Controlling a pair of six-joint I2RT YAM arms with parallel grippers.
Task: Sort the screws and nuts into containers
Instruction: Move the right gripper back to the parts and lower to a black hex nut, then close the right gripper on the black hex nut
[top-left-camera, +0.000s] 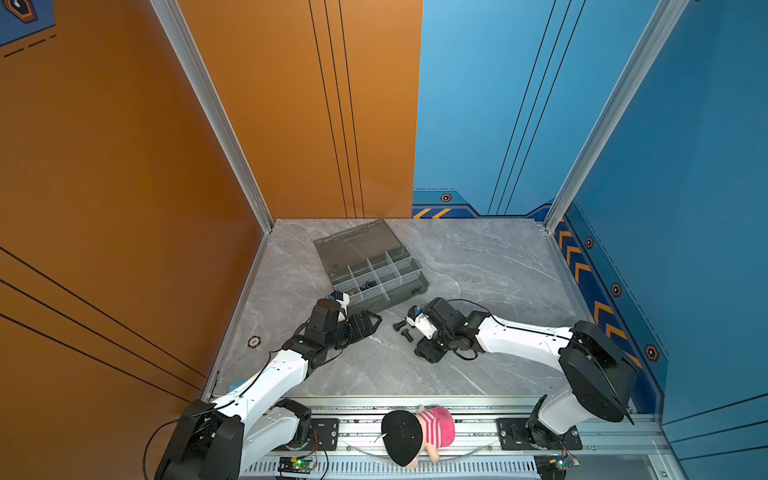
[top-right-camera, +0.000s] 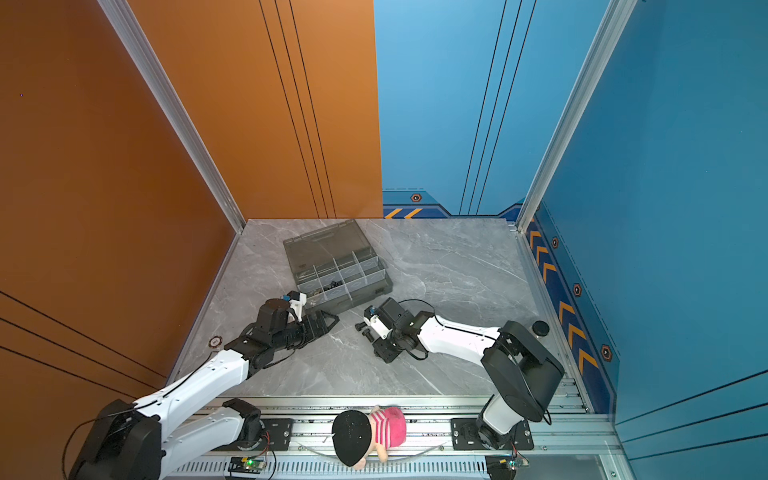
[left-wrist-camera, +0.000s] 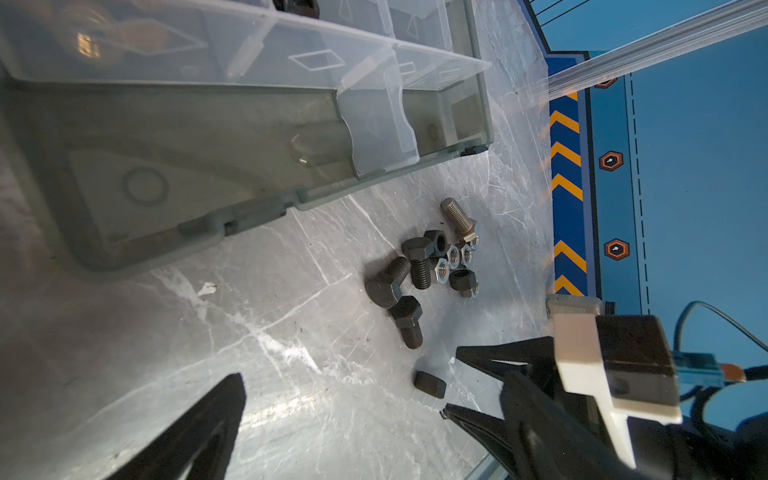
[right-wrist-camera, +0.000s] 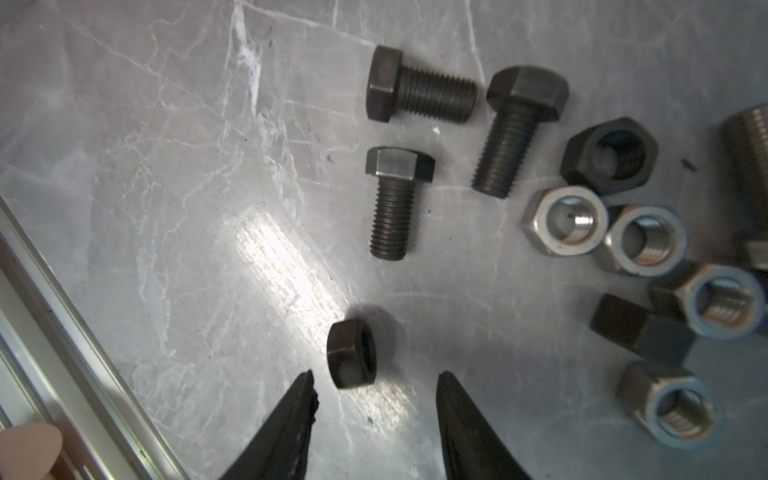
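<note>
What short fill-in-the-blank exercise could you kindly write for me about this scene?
1. The organiser case sits with its lid ____.
2. In the right wrist view, ____ black bolts lie loose, with their heads and shanks in full view.
3. The lone nut just ahead of the right gripper and its parted tips is coloured ____.

Missing words: open; three; black.
</note>
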